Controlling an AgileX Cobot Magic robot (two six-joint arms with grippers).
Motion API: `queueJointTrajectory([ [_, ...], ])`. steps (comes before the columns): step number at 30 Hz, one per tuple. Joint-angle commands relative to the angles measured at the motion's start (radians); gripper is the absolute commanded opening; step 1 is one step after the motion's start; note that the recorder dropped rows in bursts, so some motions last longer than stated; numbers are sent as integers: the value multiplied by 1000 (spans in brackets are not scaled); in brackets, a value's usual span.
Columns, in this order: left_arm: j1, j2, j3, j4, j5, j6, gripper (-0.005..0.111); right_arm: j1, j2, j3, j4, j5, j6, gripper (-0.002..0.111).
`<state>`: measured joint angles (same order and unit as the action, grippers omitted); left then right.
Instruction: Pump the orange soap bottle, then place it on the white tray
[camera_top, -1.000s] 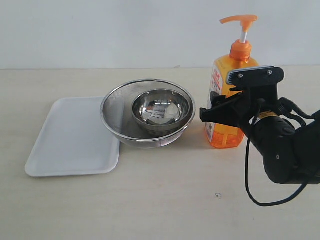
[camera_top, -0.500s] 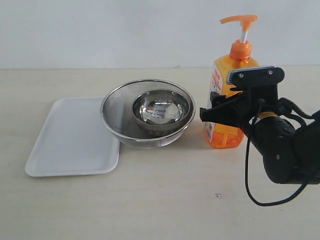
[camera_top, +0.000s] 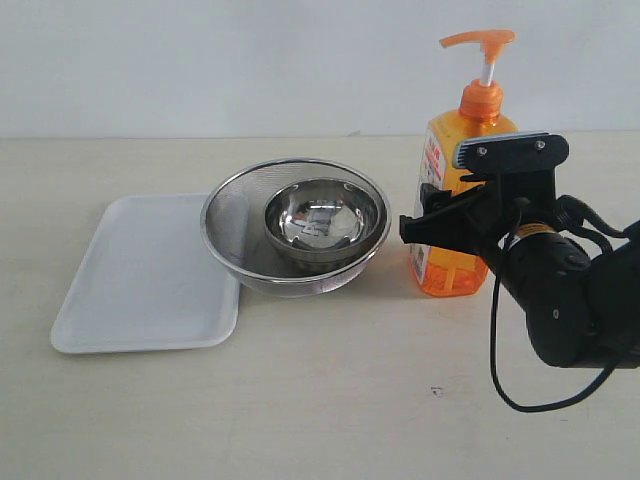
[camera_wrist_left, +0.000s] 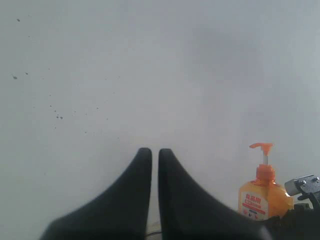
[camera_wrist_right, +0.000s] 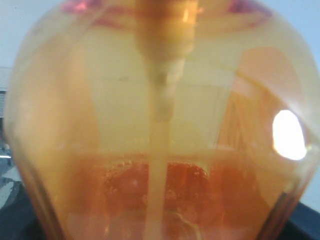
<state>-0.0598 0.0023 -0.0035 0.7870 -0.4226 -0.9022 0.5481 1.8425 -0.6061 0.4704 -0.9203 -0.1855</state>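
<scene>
Pale tabletop (camera_top: 330, 420) under a blank white wall. My right claw (camera_top: 430, 222) looks clamped around the body of the tall translucent orange soap bottle (camera_top: 452, 268), which stands upright on the table at 3 o'clock from the round steel mesh strainer (camera_top: 240, 235). My left claw (camera_wrist_left: 155, 160) is closed on nothing, raised toward the wall. With the orange pump head (camera_top: 480, 40) fully up and nothing touching it, I judge pumping not yet done. The flat white rectangular tray (camera_top: 140, 270) lies at the strainer's 9 o'clock, so placing remains too.
</scene>
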Motion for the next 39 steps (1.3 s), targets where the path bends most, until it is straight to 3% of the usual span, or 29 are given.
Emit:
queueJointTrajectory([
  [1,1,-2,3,-5,-5,-7,5,0,2,5,-2,76,11,53],
  [6,1,-2,3,-5,-5,-7,5,0,4,5,-2,74,8,103],
  [7,1,-2,3,-5,-5,-7,5,0,4,5,0,74,5,105],
  [33,1,-2,3,-5,-5,-7,5,2,4,5,15,-86,-25,104],
  [39,1,-2,3,-5,-5,-7,5,2,4,5,-58,-132,1,104],
])
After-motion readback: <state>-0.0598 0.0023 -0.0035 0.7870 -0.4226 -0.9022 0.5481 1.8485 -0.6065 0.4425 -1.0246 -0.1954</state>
